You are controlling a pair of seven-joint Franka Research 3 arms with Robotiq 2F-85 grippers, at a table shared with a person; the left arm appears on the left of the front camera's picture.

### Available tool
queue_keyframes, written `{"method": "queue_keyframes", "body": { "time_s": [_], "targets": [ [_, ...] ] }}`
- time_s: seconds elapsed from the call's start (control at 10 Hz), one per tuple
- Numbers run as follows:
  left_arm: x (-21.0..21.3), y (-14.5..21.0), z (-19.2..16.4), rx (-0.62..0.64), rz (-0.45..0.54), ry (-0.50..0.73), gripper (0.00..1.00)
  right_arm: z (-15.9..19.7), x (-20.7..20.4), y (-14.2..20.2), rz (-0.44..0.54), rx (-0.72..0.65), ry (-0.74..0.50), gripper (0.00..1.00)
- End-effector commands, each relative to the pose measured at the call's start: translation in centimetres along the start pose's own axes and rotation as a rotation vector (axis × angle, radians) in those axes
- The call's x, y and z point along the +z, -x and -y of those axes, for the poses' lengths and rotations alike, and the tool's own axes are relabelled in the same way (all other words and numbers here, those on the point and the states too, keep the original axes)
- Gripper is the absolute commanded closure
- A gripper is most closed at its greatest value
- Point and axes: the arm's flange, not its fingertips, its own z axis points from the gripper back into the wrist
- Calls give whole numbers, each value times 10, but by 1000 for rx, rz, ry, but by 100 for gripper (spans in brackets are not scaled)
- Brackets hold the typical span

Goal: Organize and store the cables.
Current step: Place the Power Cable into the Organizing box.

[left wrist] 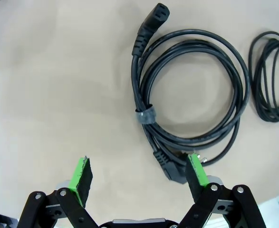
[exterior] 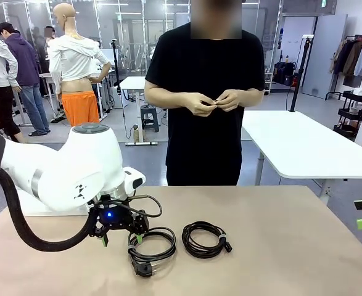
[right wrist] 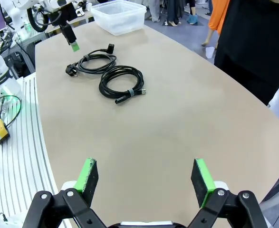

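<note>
- Left pincer (left wrist: 139, 173): jaws spread wide, nothing held between the green pads (left wrist: 81, 176). It hangs low over the table (left wrist: 44, 85), pointing down.
- Thick cable (left wrist: 191, 90): a round black coil bound by a small grey tie (left wrist: 146, 115), lying flat on the table just ahead of the left pincer. Its angled plug (left wrist: 170, 166) lies right beside one pad; whether they touch cannot be told. The other plug end (left wrist: 153, 21) points away from the pincer.
- Thin cable (exterior: 204, 239): a second tied black coil, flat on the table. It lies just past the thick cable on the side away from the left pincer, close to it but apart.
- Right pincer (right wrist: 145, 175): jaws spread, empty. It is held above the table's near edge, with both coils well ahead of it.
- Clear tub (right wrist: 119, 14): on the table, farther ahead of the right pincer than the coils.
- Person (exterior: 205, 148): stands across the table from both pincers, hands (exterior: 214, 100) together at chest height; what they hold is too small to tell.
</note>
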Motion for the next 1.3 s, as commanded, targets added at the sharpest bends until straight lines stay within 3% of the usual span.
{"method": "queue_keyframes", "body": {
  "time_s": [0.0, 0.7, 0.8, 1.0, 1.1, 1.2],
  "targets": [
    [-18, -6, 8, 28, 36, 9, 1, 2, -5, 0, 5, 1, -2, 0],
    [-59, -25, 4, 197, 0, -11, 1, 2, -5, 0, 5, 1, -2, 0],
    [-60, -25, 7, 195, -12, -20, 16, 2, -5, 0, 5, 1, -2, 0],
    [-62, -24, 6, 194, -15, -30, 76, 2, -5, 0, 5, 1, -2, 0],
    [-63, -24, 6, 197, -23, -33, 100, 2, -5, 0, 5, 1, -2, 0],
    [-62, -23, 7, 195, -21, -34, 100, 2, -5, 0, 5, 1, -2, 0]
  ]
}}
